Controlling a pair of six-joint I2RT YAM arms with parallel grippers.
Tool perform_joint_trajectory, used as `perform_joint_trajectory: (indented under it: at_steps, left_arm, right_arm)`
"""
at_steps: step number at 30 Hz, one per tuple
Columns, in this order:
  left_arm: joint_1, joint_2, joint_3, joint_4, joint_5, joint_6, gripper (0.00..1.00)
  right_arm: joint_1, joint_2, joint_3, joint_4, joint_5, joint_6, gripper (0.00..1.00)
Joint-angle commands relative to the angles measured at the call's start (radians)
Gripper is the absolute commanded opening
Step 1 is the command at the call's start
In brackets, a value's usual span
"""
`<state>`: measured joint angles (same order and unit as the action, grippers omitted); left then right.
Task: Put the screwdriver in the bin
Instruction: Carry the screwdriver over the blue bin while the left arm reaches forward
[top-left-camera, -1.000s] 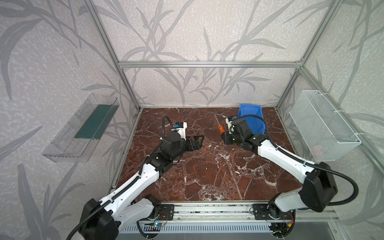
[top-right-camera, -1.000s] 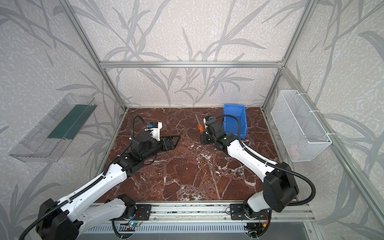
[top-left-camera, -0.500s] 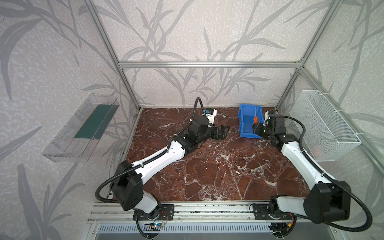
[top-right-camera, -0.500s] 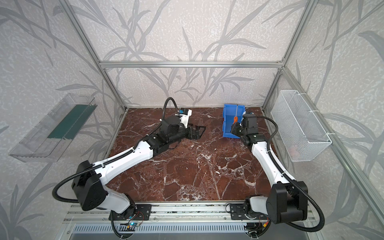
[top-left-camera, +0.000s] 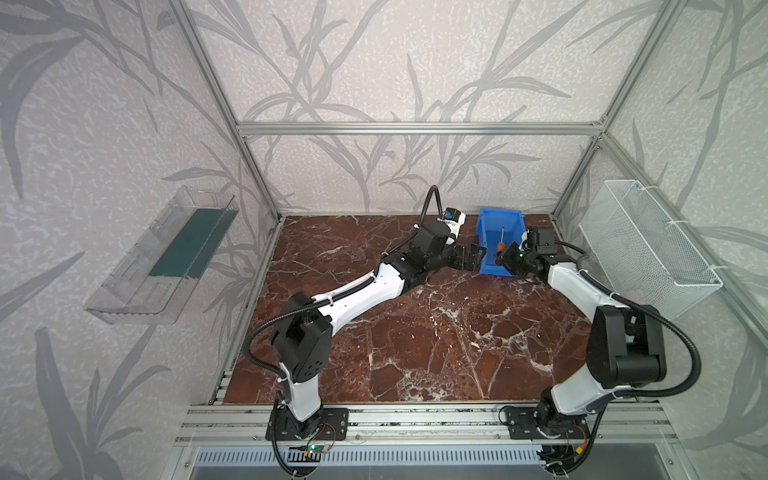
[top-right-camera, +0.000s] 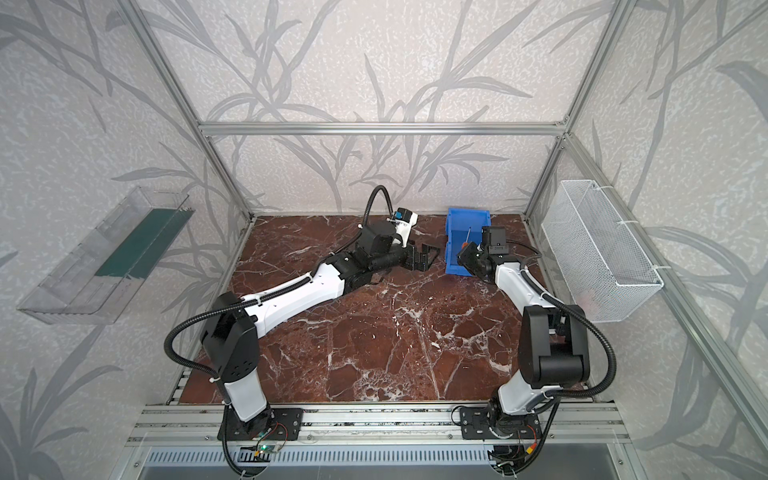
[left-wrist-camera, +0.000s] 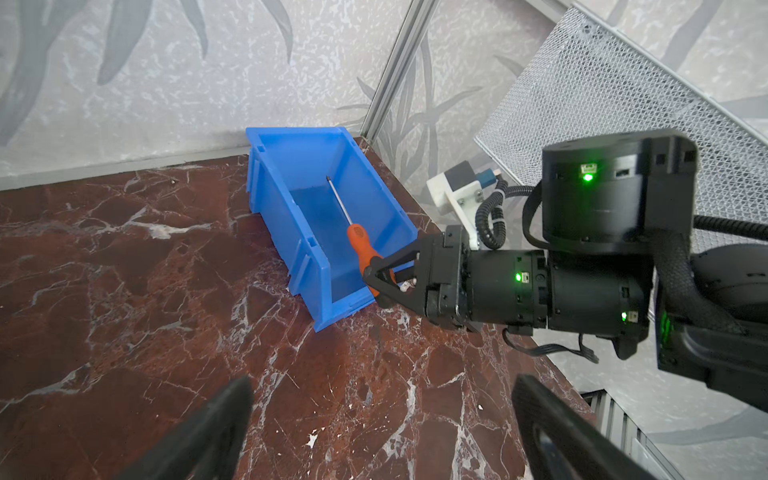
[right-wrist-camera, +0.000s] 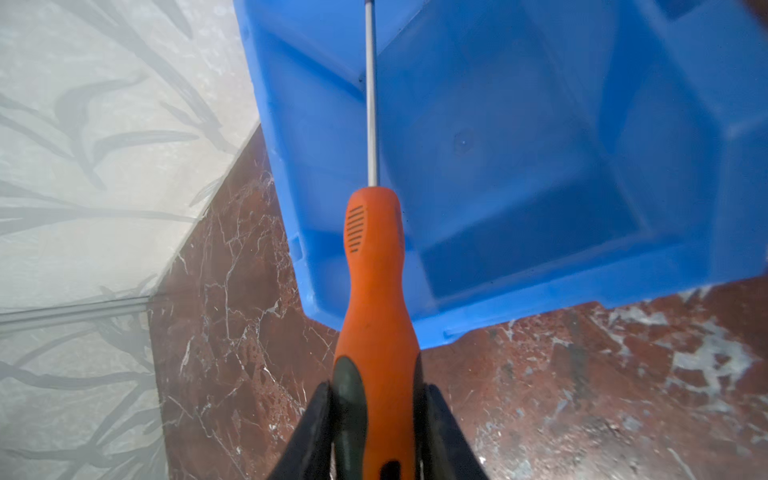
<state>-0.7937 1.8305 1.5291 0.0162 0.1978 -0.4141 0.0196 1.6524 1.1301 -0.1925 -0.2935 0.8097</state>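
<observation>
Orange screwdriver (left-wrist-camera: 358, 243) | handle clamped in right claw (left-wrist-camera: 372, 275) | shaft over blue bin (left-wrist-camera: 272, 195) | left claw (left-wrist-camera: 382, 384) apart

right gripper (left-wrist-camera: 375, 276): jaws clamped on screwdriver (left-wrist-camera: 358, 244) handle | shaft pointing into bin (left-wrist-camera: 286, 241) | left gripper (left-wrist-camera: 380, 395): jaws apart

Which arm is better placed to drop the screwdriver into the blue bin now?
Right. The right gripper holds the screwdriver by its orange handle, jaws shut, shaft reaching into the blue bin. The left gripper hangs open and empty beside the bin.
</observation>
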Motion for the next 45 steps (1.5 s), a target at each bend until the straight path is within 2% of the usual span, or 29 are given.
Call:
perform_joint_trajectory:
  at_steps: [1, 6, 17, 27, 35, 45]
  left_arm:
    - [-0.001, 0.015, 0.035, 0.012, 0.019, 0.008, 0.99]
    - [-0.003, 0.011, 0.043, 0.002, 0.005, 0.018, 0.99]
    - [-0.002, -0.011, 0.021, -0.025, -0.009, 0.022, 0.99]
    - [-0.001, -0.05, -0.027, -0.02, -0.032, 0.038, 0.99]
    - [-0.002, -0.057, -0.045, -0.018, -0.037, 0.043, 0.99]
    - [-0.002, -0.059, -0.052, -0.007, -0.038, 0.031, 0.99]
  right_arm:
    - [-0.011, 0.078, 0.074, 0.042, -0.09, 0.083, 0.22]
    - [-0.015, 0.167, 0.13, 0.043, -0.129, 0.104, 0.22]
    - [-0.017, 0.273, 0.161, 0.077, -0.108, 0.193, 0.24]
    - [-0.018, 0.324, 0.182, 0.102, -0.053, 0.231, 0.31]
    - [-0.016, 0.314, 0.177, 0.105, -0.026, 0.225, 0.45]
    - [-0.018, 0.286, 0.169, 0.102, -0.043, 0.154, 0.5]
